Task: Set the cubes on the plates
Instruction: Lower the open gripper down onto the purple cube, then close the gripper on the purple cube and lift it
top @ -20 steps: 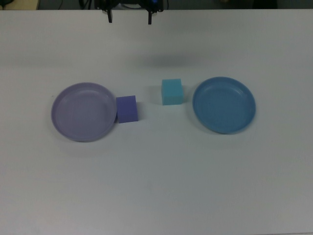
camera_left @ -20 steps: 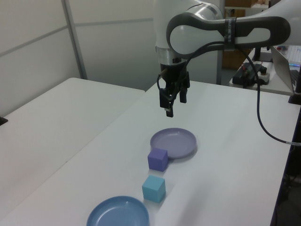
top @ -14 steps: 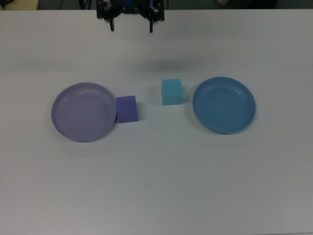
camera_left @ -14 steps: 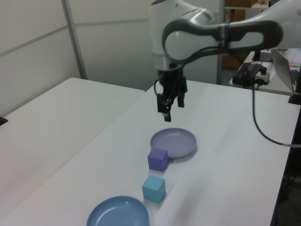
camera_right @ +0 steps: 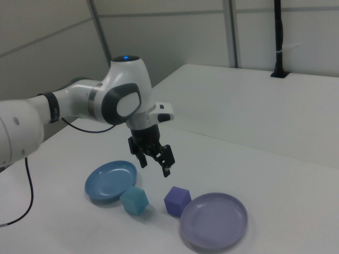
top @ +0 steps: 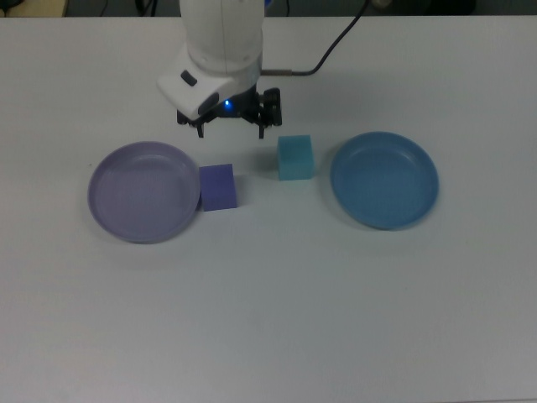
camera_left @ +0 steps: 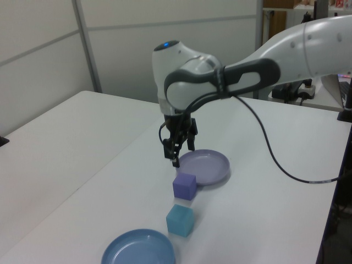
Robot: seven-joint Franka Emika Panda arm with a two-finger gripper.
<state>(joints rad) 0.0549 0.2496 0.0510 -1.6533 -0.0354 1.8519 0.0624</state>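
The purple cube (top: 218, 186) rests on the white table, touching the right rim of the lavender plate (top: 143, 193) in the top view. The cyan cube (top: 295, 157) stands just left of the blue plate (top: 384, 179). Both plates hold nothing. My gripper (top: 231, 132) hangs open and holds nothing, above the table and just behind the two cubes. In the left view the gripper (camera_left: 182, 152) is above and behind the purple cube (camera_left: 184, 186), with the cyan cube (camera_left: 180, 220) nearer the camera. In the right view the gripper (camera_right: 154, 165) hovers over the purple cube (camera_right: 177, 200) and the cyan cube (camera_right: 134, 200).
A black cable (top: 336, 46) trails from the arm across the table's far side. A second white table (camera_left: 60, 132) adjoins on the left view's left. The blue plate (camera_left: 138, 250) lies near the left view's bottom edge. The lavender plate (camera_right: 214, 220) lies at the right view's lower right.
The arm has come forward from the table's far edge and lowered, so the open gripper now hangs close behind the cubes. Cubes and plates have not moved.
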